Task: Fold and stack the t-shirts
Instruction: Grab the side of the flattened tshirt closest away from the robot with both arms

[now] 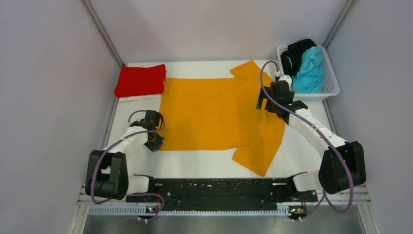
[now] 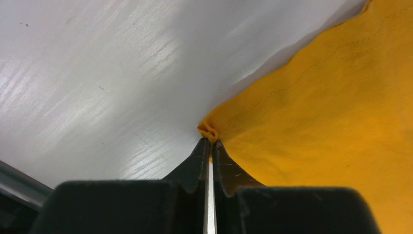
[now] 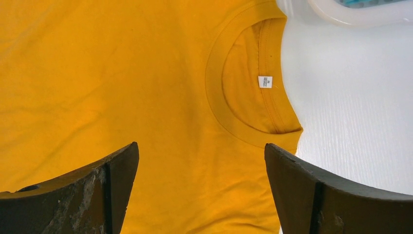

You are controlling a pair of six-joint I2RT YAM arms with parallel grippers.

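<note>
Top external view: the orange-yellow t-shirt (image 1: 214,114) is lying spread flat on the white table (image 1: 204,165), stretching between the two pincers. The left gripper (image 1: 156,145) is sitting at the shirt's near hem corner, so that nearly all of the cloth is lying to its right and beyond it.

Left wrist view: its jaws are pressing together with only a sliver of light between them. A small puckered fold of the hem corner is sitting pinched at their tips. Bare table is spreading to the left of the fingers, and cloth to the right.

The right gripper (image 1: 267,103) is hanging over the neck end of the shirt, with the body of the garment reaching away to its left.

Right wrist view: its jaws are standing wide apart and holding nothing. The collar (image 3: 253,83), with a small white label (image 3: 265,81) inside, is lying flat ahead of the gap, toward the right finger. The shirt's edge is running beneath that finger.

The red t-shirt (image 1: 140,80) is resting folded beyond the left gripper, just beside the spread shirt's far hem corner. The turquoise t-shirt (image 1: 310,70) and the black t-shirt (image 1: 296,52) are lying bunched in a white basket (image 1: 332,85), just beyond and to the right of the right gripper.
</note>
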